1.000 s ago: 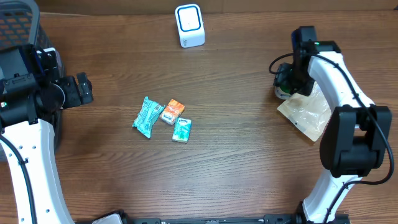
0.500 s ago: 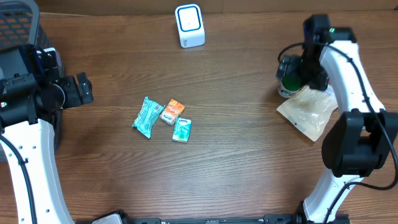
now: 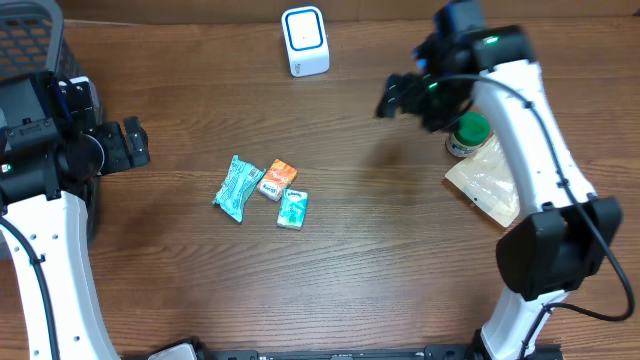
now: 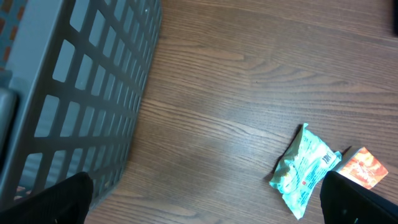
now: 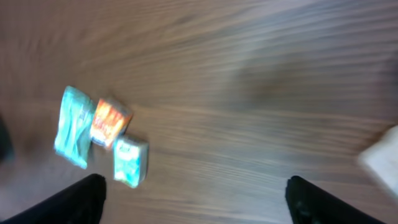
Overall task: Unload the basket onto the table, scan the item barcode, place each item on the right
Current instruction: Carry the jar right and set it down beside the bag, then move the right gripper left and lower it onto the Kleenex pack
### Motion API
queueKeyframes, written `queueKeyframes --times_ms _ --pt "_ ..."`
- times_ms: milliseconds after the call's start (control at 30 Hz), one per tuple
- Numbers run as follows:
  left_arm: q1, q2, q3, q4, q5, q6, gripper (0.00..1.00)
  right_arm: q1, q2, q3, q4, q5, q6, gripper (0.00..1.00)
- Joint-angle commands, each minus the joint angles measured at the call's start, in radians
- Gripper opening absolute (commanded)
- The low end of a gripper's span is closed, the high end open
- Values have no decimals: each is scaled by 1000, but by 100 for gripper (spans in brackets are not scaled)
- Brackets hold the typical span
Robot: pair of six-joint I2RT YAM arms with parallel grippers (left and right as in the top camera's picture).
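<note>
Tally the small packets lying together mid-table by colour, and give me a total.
Teal: 2 (crinkled packet, small box)
Orange: 1 (orange packet)
Total: 3

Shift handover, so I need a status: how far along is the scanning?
Possibly done: the green-lidded jar stands beside the plastic bag. In hand: nothing; the right gripper hangs open and empty between jar and scanner, the left gripper open too. Left: teal pouch, orange packet and teal box lie mid-table.
</note>
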Motion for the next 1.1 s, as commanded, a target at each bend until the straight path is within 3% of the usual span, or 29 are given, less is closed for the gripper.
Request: queueKeyframes --times_ms 0,267,600,800,1067 --pt "-6 3 6 3 9 11 100 85 -10 -89 47 -52 48 87" --pt "-6 3 6 3 9 11 100 311 -7 -306 315 -21 236 72" --pt "-6 3 6 3 9 11 100 535 26 -343 539 88 373 54" --pt "-6 3 6 3 9 11 100 611 106 -343 612 75 414 52" --pt "-6 3 6 3 9 11 100 643 126 -343 556 140 406 53"
